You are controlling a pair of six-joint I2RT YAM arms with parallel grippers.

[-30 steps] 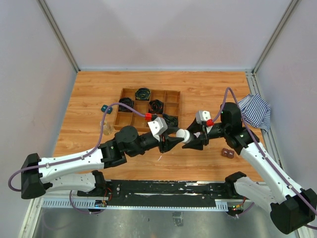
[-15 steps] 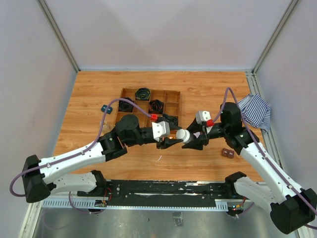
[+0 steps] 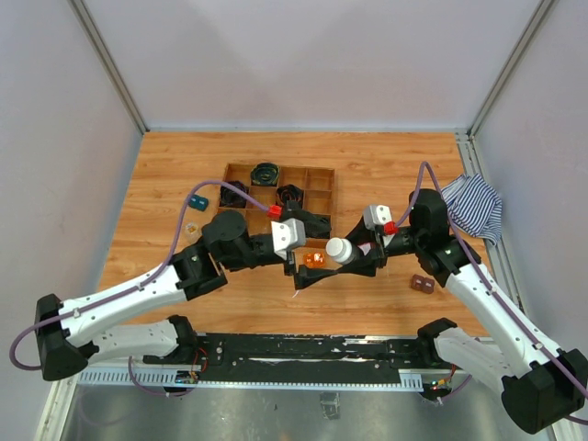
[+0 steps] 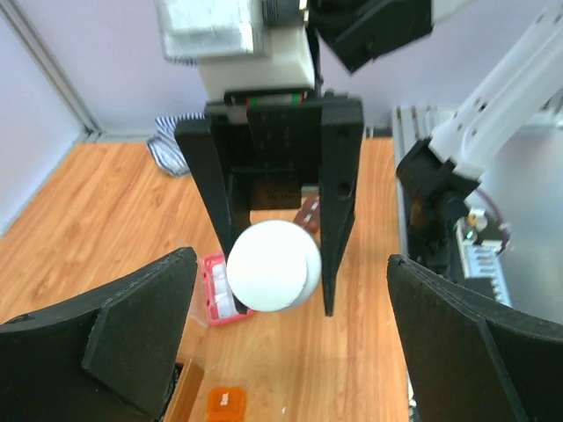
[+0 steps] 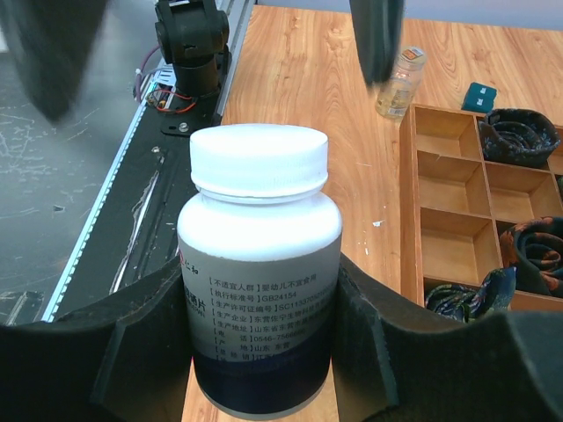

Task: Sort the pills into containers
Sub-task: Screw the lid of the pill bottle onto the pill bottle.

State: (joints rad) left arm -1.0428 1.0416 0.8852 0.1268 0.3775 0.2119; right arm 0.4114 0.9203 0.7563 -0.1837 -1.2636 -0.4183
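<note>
Okay, so the left gripper (image 3: 309, 253) just let go. A moment ago it was pinched in at the cap of the small bottle with white cap (image 5: 259, 255); now its jaws are flung wide apart, touching nothing. The cap's still on, so I'd guess the unscrewing isn't done and no pills go anywhere yet. The right gripper (image 3: 360, 257) is clamped round the bottle's body, holding it over the bench (image 3: 386, 165), just off the middle toward 4 o'clock. The clear vial (image 5: 398, 81) stands way out at 9 o'clock, and the pink box (image 4: 220, 294) lies on the bench near the bottle.
</note>
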